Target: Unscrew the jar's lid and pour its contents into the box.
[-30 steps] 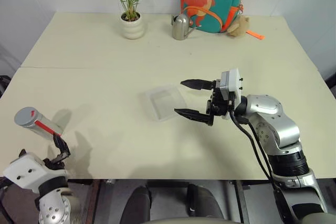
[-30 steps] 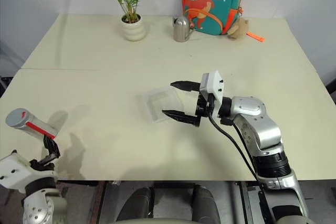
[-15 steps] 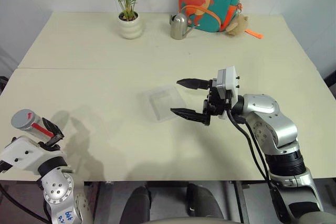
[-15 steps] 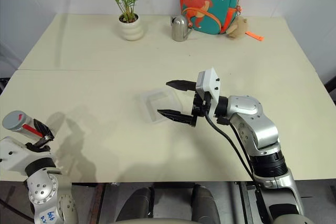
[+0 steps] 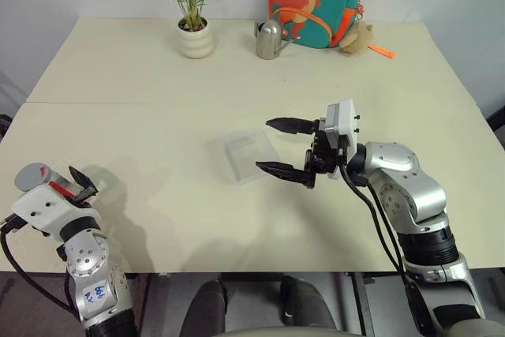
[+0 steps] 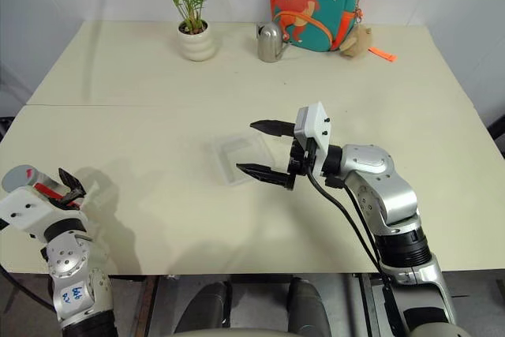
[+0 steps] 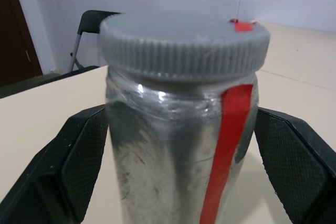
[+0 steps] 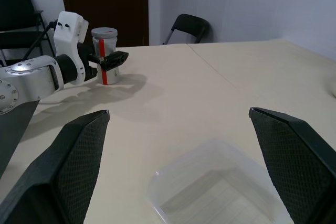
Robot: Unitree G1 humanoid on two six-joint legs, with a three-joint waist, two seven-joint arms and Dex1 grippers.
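Jar (image 7: 173, 145) now upright, ribbed grey lid (image 7: 184, 43)

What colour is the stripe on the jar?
Red, on the silver jar; clearest in the left wrist view.

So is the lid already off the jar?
No, the grey lid sits on top of the jar in the left wrist view.

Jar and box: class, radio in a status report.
Left end effector shut on jar, lid on. Right end effector open, empty, beside box. Nothing between them.
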